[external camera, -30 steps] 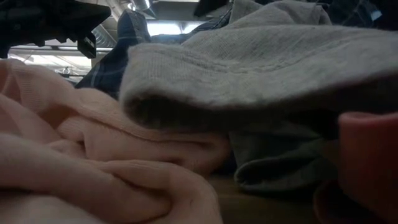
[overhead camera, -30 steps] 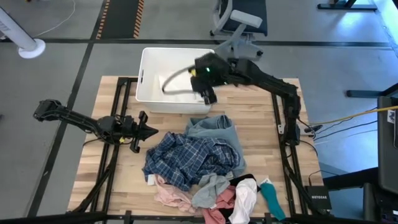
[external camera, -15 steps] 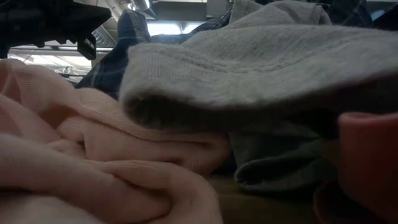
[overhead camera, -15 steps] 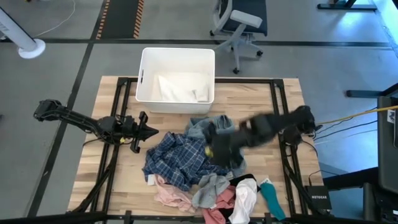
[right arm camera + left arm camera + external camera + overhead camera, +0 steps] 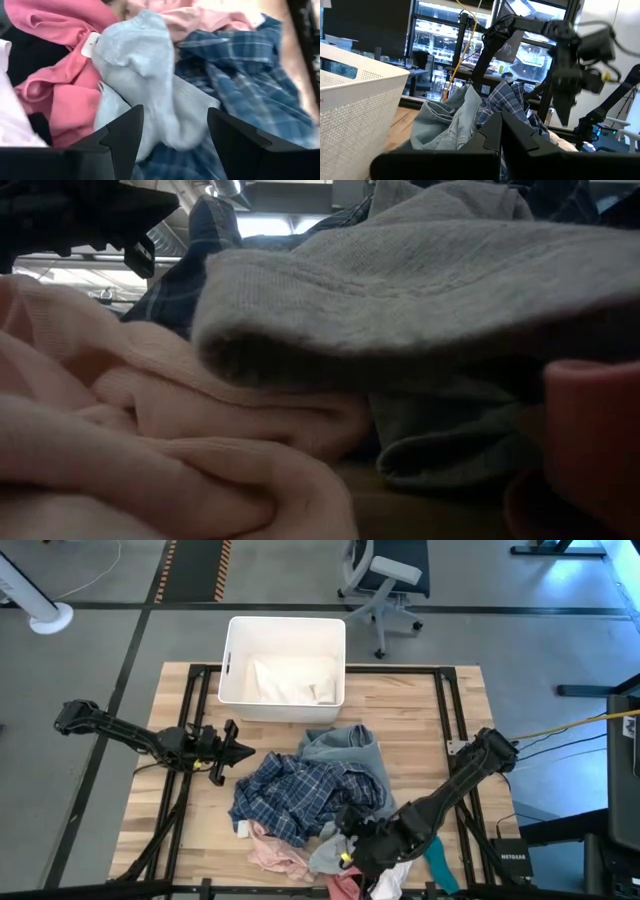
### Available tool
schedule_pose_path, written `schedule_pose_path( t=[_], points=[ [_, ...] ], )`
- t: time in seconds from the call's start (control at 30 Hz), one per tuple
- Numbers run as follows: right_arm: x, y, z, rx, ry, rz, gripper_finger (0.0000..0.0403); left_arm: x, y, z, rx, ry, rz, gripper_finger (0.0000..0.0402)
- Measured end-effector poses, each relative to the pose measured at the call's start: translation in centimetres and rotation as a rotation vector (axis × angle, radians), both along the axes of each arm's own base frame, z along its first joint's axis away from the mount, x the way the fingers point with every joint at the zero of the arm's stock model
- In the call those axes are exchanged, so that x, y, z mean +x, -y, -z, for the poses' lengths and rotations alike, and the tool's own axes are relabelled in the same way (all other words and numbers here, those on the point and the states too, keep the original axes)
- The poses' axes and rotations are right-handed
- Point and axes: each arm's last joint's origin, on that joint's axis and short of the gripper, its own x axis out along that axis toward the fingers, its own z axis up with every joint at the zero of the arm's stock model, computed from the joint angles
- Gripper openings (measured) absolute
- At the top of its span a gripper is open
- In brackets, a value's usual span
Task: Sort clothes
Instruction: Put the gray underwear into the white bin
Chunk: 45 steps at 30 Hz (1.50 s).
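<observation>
The clothes lie in a heap on the wooden table: a navy-white plaid shirt [image 5: 298, 795], a light blue denim piece [image 5: 345, 748], a grey piece [image 5: 328, 852], pink items [image 5: 268, 855], a white item [image 5: 392, 870] and a teal one [image 5: 438, 862]. My right gripper [image 5: 350, 845] hangs open over the heap's near part. In the right wrist view its fingers [image 5: 125, 137] stand on either side of the grey piece [image 5: 150, 85], above it, with pink cloth [image 5: 60, 75] and the plaid shirt [image 5: 250, 75] beside it. My left gripper [image 5: 238, 751] waits shut at the heap's left, holding nothing.
A white plastic bin [image 5: 232, 670] stands at the table's far edge with a white cloth [image 5: 295, 680] in it. Bare wood lies to the heap's right [image 5: 420, 740] and left [image 5: 205, 810]. An office chair [image 5: 385, 575] stands beyond the table.
My right gripper has swung from over the bin at the far edge toward the table's near edge and sunk, tipping downward; it now hangs over the heap's near part. The clothes have kept still.
</observation>
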Motion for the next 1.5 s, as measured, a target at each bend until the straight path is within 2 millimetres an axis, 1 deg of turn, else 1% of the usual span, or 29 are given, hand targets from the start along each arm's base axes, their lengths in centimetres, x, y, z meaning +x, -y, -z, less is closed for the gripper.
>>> schedule_pose_path(
  t=[0.1, 0.23, 0.37, 0.47, 0.6, 0.67, 0.77, 0.93, 0.97, 1.03, 1.07, 1.17, 1.23, 1.3, 1.4, 1.5],
  points=[
    [0.1, 0.0, 2.2, 0.002, 0.002, 0.000, 0.0238, 0.0, 0.0, -0.2, -0.001, 0.018, -0.001, 0.0000],
    [0.2, -0.1, 3.9, 0.010, 0.029, -0.021, 0.0238, -0.1, 0.0, -0.2, 0.021, 0.024, -0.007, 0.0000],
    [0.3, 0.0, 5.0, -0.006, 0.058, -0.033, 0.0238, -0.1, -0.1, -0.2, 0.035, 0.022, -0.041, 0.0000],
    [0.2, 0.4, 5.7, -0.032, 0.048, -0.022, 0.0238, -0.1, -0.1, -0.2, 0.032, 0.021, -0.055, 0.0000],
    [0.4, 0.9, 6.2, -0.074, 0.069, 0.009, 0.0229, -0.1, -0.1, -0.2, 0.032, 0.021, -0.055, 0.0000],
    [0.7, 1.1, 6.3, -0.080, 0.095, 0.022, 0.0209, -0.1, -0.1, -0.2, 0.032, 0.021, -0.055, 0.0000],
    [0.9, 1.4, 6.6, -0.080, 0.098, 0.008, 0.0163, -0.1, -0.1, -0.2, 0.032, 0.021, -0.055, 0.0000],
    [0.9, 1.5, 6.7, -0.114, 0.105, -0.025, 0.0058, -0.1, -0.1, -0.2, 0.031, 0.020, -0.055, 0.0000],
    [1.0, 1.4, 6.4, -0.133, 0.109, -0.038, 0.0034, -0.1, -0.1, -0.2, 0.029, 0.020, -0.055, 0.0000],
    [1.2, 1.3, 5.4, -0.160, 0.126, -0.053, 0.0016, -0.1, -0.1, -0.2, 0.027, 0.020, -0.054, 0.0000],
    [1.3, 1.3, 4.6, -0.171, 0.142, -0.052, 0.0019, -0.1, -0.1, -0.2, 0.028, 0.020, -0.054, 0.0000],
    [1.7, 1.2, 1.7, -0.208, 0.189, -0.038, 0.0046, -0.1, -0.1, -0.2, 0.028, 0.020, -0.054, 0.0000],
    [1.9, 1.2, -0.2, -0.232, 0.218, -0.033, 0.0054, -0.1, -0.1, -0.2, 0.028, 0.020, -0.054, 0.0000],
    [2.1, 1.4, -2.1, -0.255, 0.246, -0.032, 0.0047, -0.1, -0.1, -0.2, 0.028, 0.020, -0.054, 0.0000],
    [2.4, 2.0, -5.2, -0.264, 0.296, -0.016, 0.0023, -0.1, -0.1, -0.2, 0.028, 0.020, -0.054, 0.0000],
    [2.7, 3.1, -8.1, -0.269, 0.344, 0.007, 0.0014, -0.1, -0.1, -0.2, 0.028, 0.020, -0.054, 0.0000]
  ],
)
